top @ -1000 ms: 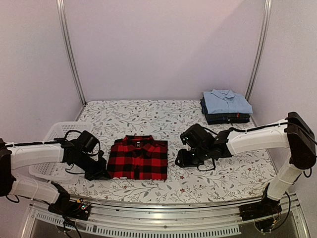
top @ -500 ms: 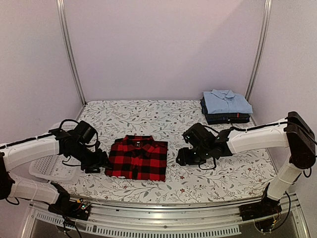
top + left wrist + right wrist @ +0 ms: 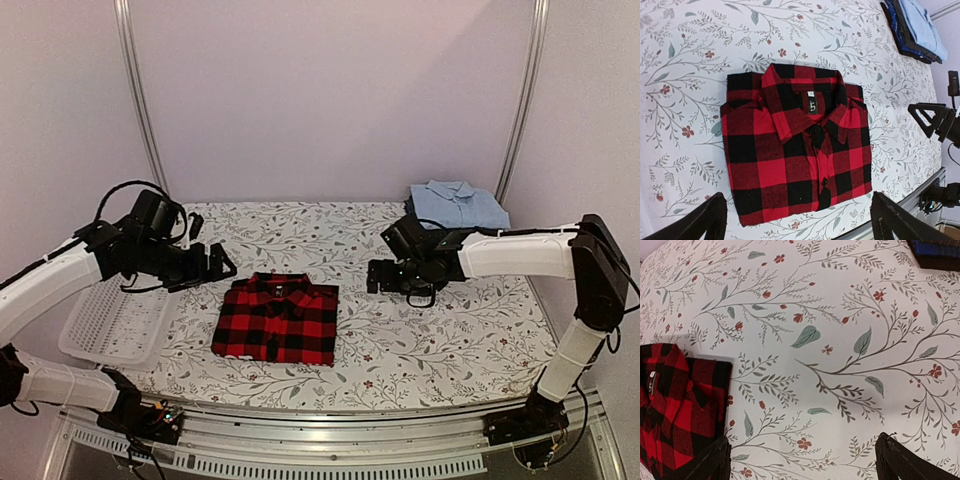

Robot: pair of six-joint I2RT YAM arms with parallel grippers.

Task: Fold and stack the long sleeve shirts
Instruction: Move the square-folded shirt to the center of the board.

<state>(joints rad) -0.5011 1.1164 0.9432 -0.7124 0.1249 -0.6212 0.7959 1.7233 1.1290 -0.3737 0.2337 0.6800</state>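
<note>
A folded red-and-black checked shirt (image 3: 277, 320) is laid flat on the floral tablecloth (image 3: 300, 225), between the two arms. The left gripper (image 3: 210, 252) is held above the cloth beside the shirt's far left corner, jaws spread wide and empty. The right gripper (image 3: 380, 272) is likewise spread, to the shirt's right. A stack of folded shirts (image 3: 458, 205) — light blue on top — is seen at the far right corner.

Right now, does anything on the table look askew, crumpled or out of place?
Nothing stands out. The red-and-black check shirt lies folded flat on the floral cloth, collar showing, its edges fairly square. The light blue shirt tops a tidy stack at the far right corner, and the white mesh basket sits at the left edge.
</note>
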